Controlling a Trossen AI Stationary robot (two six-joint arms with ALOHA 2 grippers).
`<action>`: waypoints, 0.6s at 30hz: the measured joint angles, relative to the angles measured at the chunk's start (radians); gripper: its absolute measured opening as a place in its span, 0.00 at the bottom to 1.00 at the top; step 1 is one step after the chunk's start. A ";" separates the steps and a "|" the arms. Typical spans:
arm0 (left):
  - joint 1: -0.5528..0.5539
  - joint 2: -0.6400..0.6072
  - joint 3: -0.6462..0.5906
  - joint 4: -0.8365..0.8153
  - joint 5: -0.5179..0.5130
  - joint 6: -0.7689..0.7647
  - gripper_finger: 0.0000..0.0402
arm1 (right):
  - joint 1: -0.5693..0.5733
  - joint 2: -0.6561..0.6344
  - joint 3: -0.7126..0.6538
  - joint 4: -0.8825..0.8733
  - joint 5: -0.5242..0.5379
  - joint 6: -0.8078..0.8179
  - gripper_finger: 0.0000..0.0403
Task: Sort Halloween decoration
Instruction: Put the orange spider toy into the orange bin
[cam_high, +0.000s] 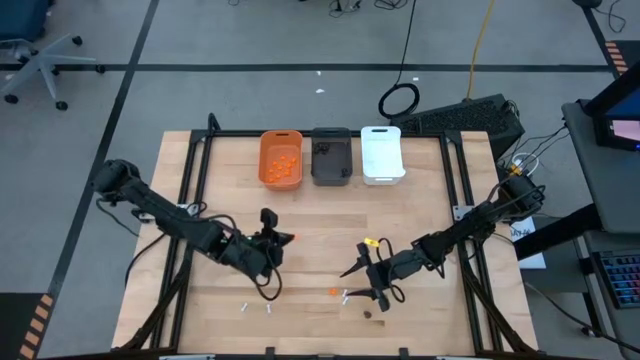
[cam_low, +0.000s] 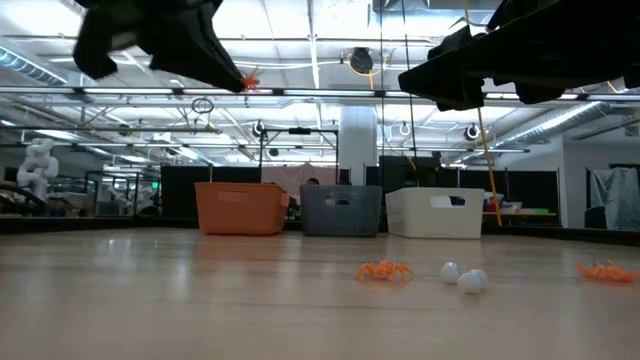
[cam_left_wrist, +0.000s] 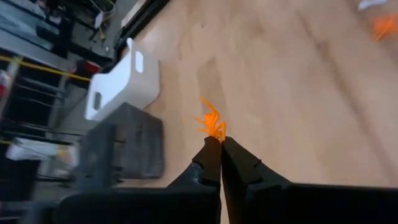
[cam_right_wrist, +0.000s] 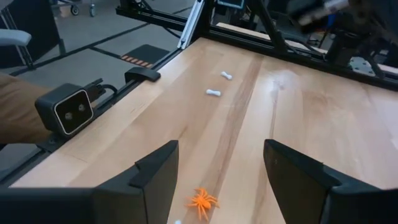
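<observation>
My left gripper (cam_left_wrist: 219, 142) is shut on a small orange spider piece (cam_left_wrist: 210, 123) and sits above the table's middle-left (cam_high: 283, 240), well clear of the wood in the low view (cam_low: 247, 80). My right gripper (cam_right_wrist: 221, 155) is open above the near middle of the table (cam_high: 364, 280) and touches nothing. Just beyond its fingers a second orange spider (cam_right_wrist: 202, 201) lies flat on the wood (cam_high: 333, 292). Two white sticks (cam_right_wrist: 214, 93) lie farther toward the table's left (cam_high: 243, 306). A dark lump (cam_high: 366, 313) rests near the near edge. My left gripper pinches the orange spider piece by one end (cam_left_wrist: 216, 134) between its two fingertips. The rest of the piece, with its legs (cam_left_wrist: 207, 115), sticks out past the fingertips. The piece is lifted clear of the table.
Three bins stand in a row at the far edge: orange (cam_high: 281, 158) with several orange pieces in it, dark grey (cam_high: 331, 155) and white (cam_high: 381, 153). In the low view, white pieces (cam_low: 462, 276) and another orange piece (cam_low: 605, 270) lie on the wood. A small camera (cam_right_wrist: 68, 109) sits on the table's near rail.
</observation>
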 joint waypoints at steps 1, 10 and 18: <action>0.009 0.000 0.000 -0.001 -0.002 0.037 0.00 | -0.002 0.000 0.000 0.001 0.000 -0.010 0.54; 0.065 0.000 0.000 -0.001 -0.005 0.204 0.00 | -0.034 0.000 0.000 0.006 0.000 -0.070 0.54; 0.159 -0.032 0.000 0.015 0.013 0.225 0.00 | -0.067 0.000 0.000 -0.006 -0.003 -0.101 0.54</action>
